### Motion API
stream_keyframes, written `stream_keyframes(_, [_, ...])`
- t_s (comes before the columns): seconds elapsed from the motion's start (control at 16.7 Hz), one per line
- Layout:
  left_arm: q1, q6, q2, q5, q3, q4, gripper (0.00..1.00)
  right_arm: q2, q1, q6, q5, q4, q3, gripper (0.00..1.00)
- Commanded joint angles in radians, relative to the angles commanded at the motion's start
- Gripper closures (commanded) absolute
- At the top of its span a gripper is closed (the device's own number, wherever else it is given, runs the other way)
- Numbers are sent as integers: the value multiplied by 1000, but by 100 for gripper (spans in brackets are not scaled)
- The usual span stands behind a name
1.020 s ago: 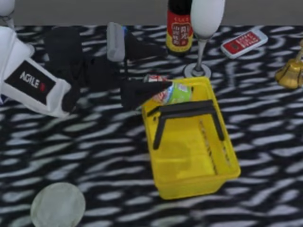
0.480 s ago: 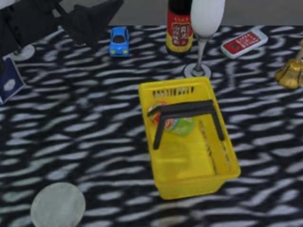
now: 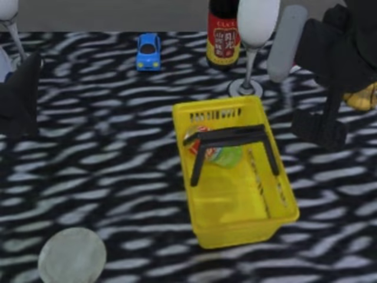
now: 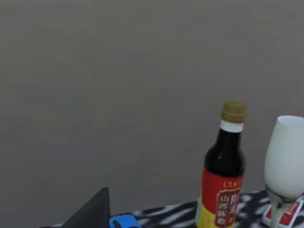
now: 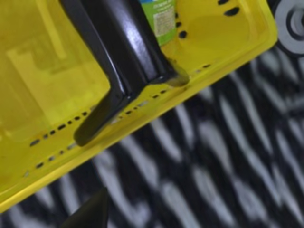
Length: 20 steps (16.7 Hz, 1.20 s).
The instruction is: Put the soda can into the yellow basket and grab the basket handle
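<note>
Even, soft lighting, slightly blurred

A glare streak runs along the basket handle [image 5: 124, 47]; the yellow basket [image 3: 283, 203] casts almost no shadow.

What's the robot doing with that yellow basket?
The soda can already lies inside the yellow basket, under the black basket handle. The left hand is parked at the table's left edge. The right hand is beside the basket's right side, not touching the handle yet. It probably means to grab the handle next.
</note>
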Motion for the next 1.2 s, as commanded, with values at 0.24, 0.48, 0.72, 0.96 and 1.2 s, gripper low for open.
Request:
stream_keyframes(0.24, [37,41,-383,-196,-228,-184,0,343,103,-153,1,-210,315,0])
stream_keyframes(0.48, [55,85,-614,-322,-374,-289,0,558,169,-251,0,-347,503,0])
stream_keyframes(0.72, [60,102,-678,-362,-418,-318,0,617,188,-280,0,-389,552,0])
stream_keyframes(0.96, [60,102,-678,-362,-418,-318,0,618,184,-279,0,-388,552,0])
stream_keyframes(1.2, [60,102,-678,-362,-418,-318,0,616,188,-280,0,-339,501,0])
